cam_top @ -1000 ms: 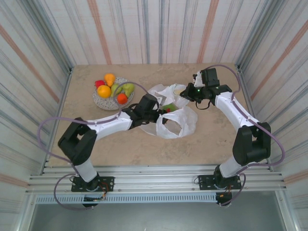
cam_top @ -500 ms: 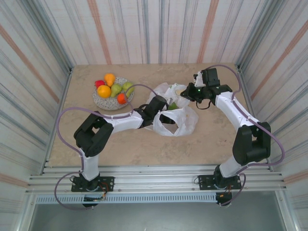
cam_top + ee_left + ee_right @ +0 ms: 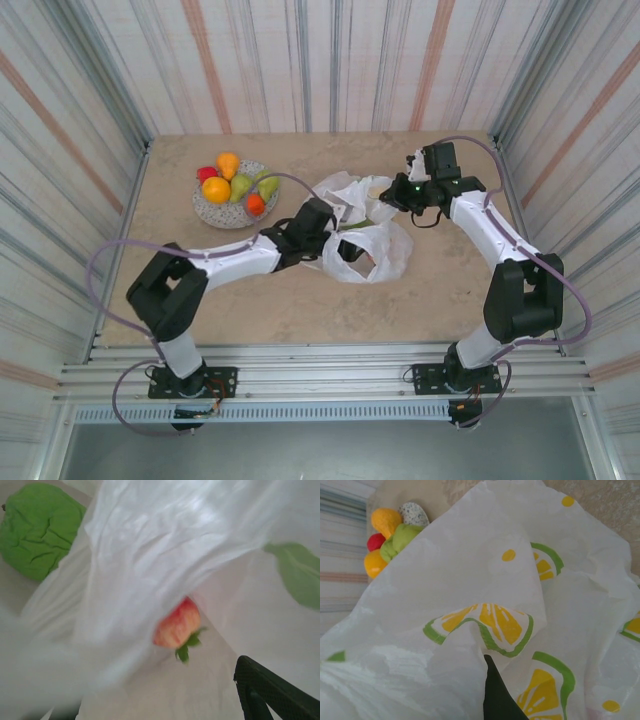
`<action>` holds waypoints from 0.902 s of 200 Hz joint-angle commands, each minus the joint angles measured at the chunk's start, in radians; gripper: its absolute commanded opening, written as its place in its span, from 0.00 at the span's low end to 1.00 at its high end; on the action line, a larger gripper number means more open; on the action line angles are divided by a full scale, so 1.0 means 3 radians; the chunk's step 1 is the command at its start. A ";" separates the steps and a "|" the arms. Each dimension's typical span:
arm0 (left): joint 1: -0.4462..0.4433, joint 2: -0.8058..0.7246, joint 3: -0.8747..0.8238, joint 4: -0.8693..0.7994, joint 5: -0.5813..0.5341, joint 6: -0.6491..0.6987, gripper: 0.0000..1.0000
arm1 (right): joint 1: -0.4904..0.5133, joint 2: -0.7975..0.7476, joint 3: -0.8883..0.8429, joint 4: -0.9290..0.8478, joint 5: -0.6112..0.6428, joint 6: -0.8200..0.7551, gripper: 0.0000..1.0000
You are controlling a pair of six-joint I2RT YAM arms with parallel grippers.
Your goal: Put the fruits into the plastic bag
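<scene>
Holds left gripper at frame centre, forearm stretched low from lower left. Points right gripper leftward, right of centre, elbow folded. Left jaws mostly open, right jaws shut.

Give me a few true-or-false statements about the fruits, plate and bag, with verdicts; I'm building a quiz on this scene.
1. The round speckled grey plate holds several glossy toy fruits. True.
2. The thin white citrus-printed plastic bag lies left of the plate in the top view. False: it lies to the plate's right.
3. A red strawberry-like toy fruit sits among the bag's white folds. True.
4. Every fruit is already in the bag. False: orange, green and red ones are on the plate.
</scene>
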 commanded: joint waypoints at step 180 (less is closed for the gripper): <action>0.1876 -0.2053 -0.0511 -0.1054 -0.0113 0.0031 0.90 | -0.0084 -0.0018 -0.0019 -0.0101 -0.0034 -0.0123 0.00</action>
